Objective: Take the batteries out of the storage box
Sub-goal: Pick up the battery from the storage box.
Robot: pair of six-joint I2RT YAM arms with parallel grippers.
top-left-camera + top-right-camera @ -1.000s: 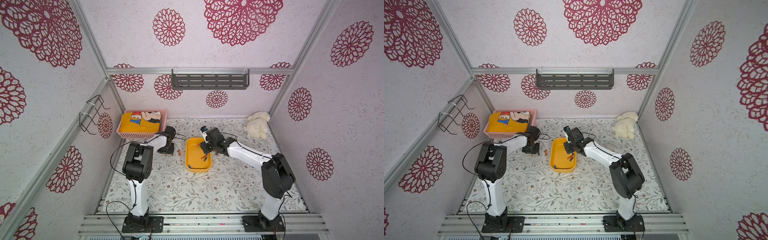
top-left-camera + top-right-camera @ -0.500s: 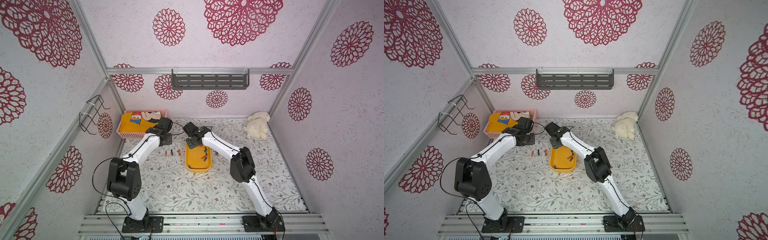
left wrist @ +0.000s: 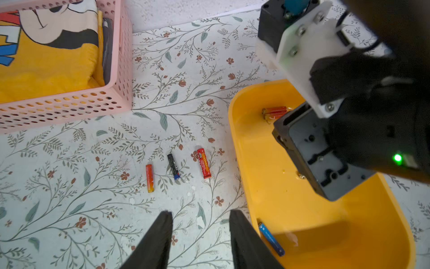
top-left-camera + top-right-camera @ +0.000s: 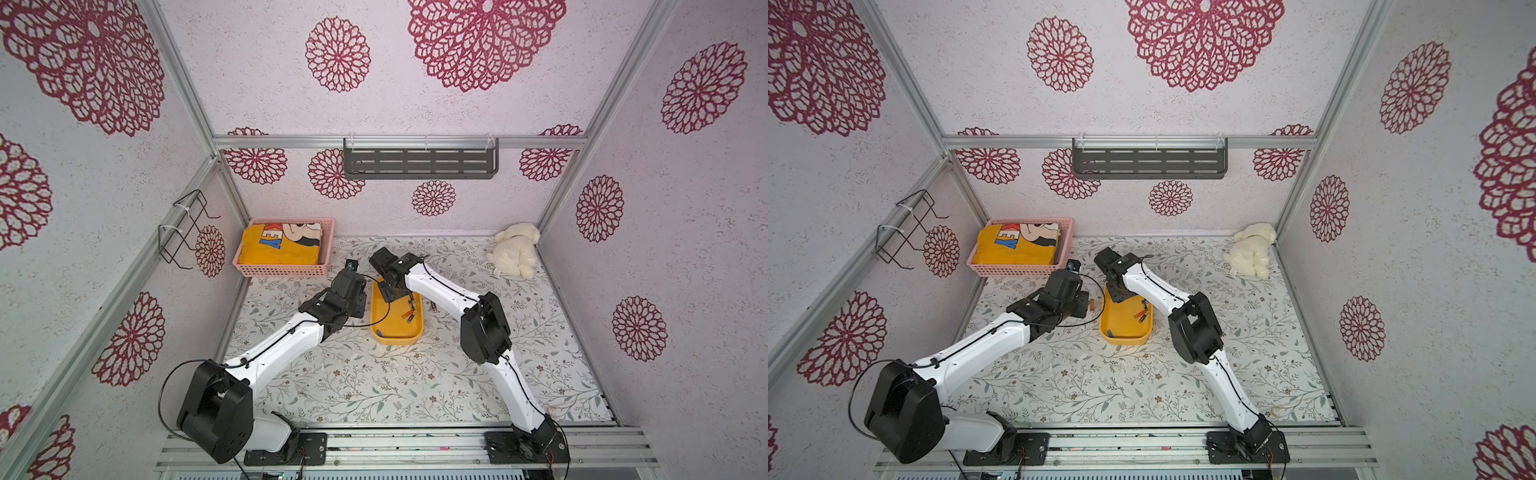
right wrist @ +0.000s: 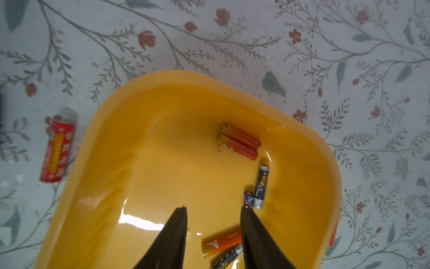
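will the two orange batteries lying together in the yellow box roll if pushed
Probably: the two orange batteries are smooth cylinders lying sideways on the glossy floor of the storage box. Touching side by side, they would likely move together. The nearby curved wall should stop them.

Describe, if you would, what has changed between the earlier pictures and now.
The left arm stretched forward and its pincer rose; the left pincer now hangs open and empty over the table beside three batteries. The right arm drew its elbow inward, keeping the right pincer open over the far end of the storage box. The storage box, pink basket and plush toy stayed put.
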